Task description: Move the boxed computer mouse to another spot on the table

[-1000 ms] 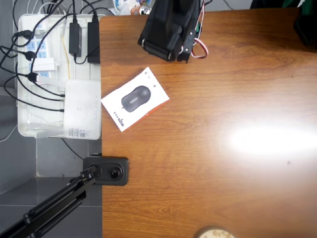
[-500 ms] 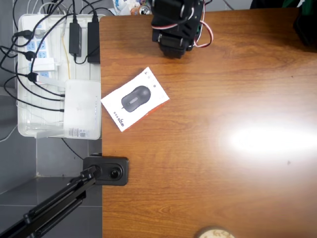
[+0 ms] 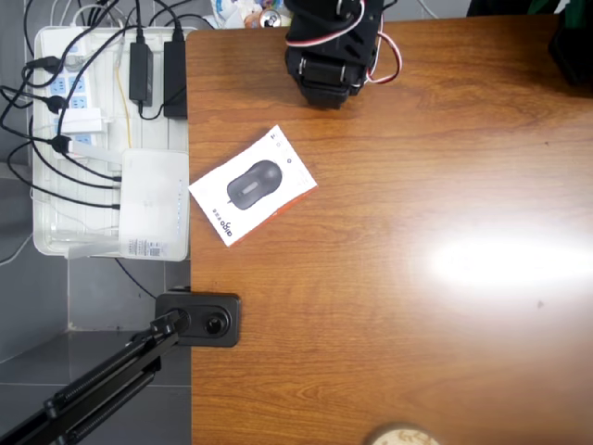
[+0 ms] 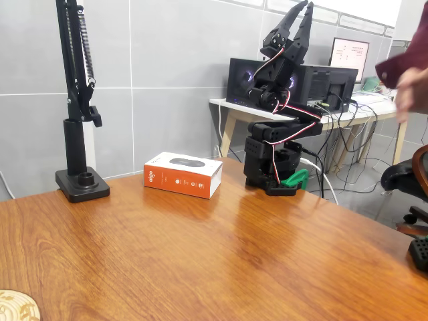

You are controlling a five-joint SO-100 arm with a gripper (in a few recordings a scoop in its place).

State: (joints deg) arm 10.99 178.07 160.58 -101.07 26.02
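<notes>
Overhead, the boxed computer mouse (image 3: 253, 185) is seen lying untouched on the counter (image 3: 417, 278); the pincer (image 4: 299, 15) is raised high, slightly parted, grasping nothing.

Boxed mouse lying flat on the desk, arm folded at the far edge

The boxed computer mouse (image 3: 253, 185) lies tilted near the left edge of the brown desk (image 3: 417, 324), just beside a white tray (image 3: 51, 139) of power strips and cables. The black arm (image 3: 331, 46) sits well apart from it at the top edge. A black clamp base (image 3: 202, 318) grips the desk's left edge.
</notes>
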